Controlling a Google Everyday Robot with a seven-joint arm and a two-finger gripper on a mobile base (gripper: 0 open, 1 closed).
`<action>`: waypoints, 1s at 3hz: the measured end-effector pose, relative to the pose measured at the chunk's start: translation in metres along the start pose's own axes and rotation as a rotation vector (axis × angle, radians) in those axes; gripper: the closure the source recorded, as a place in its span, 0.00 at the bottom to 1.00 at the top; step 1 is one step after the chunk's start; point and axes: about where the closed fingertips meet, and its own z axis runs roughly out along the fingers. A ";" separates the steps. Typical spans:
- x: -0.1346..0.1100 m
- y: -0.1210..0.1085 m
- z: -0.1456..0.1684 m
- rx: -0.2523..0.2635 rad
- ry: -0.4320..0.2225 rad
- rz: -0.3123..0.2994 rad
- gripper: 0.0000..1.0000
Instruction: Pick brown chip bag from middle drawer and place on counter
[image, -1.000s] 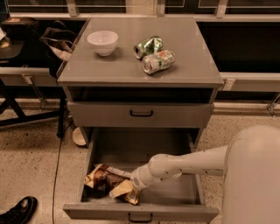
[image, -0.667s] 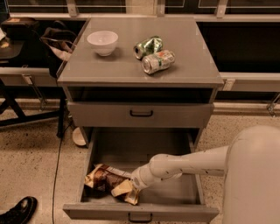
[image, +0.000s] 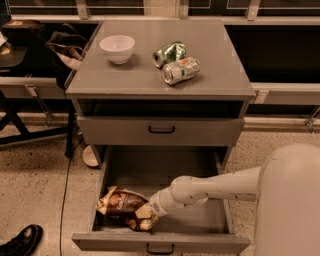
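Note:
The brown chip bag (image: 120, 202) lies crinkled on the floor of the open middle drawer (image: 165, 172), at its front left. My gripper (image: 144, 213) is down in the drawer at the bag's right end, touching it, with my white arm (image: 210, 187) reaching in from the right. The gripper's tip is partly hidden against the bag. The counter (image: 220, 75) is the grey top of the cabinet, above the drawers.
On the counter stand a white bowl (image: 117, 48), a crushed green can (image: 169, 52) and a silver can (image: 180, 70). A closed drawer front (image: 161, 130) sits above the open one. My white body (image: 290, 200) fills the lower right. A black shoe (image: 22, 241) is on the floor at left.

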 end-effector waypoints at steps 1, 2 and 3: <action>0.000 0.000 0.000 0.000 0.000 0.000 0.96; -0.002 0.001 -0.004 0.003 0.003 -0.010 1.00; -0.007 0.006 -0.015 0.010 0.013 -0.040 1.00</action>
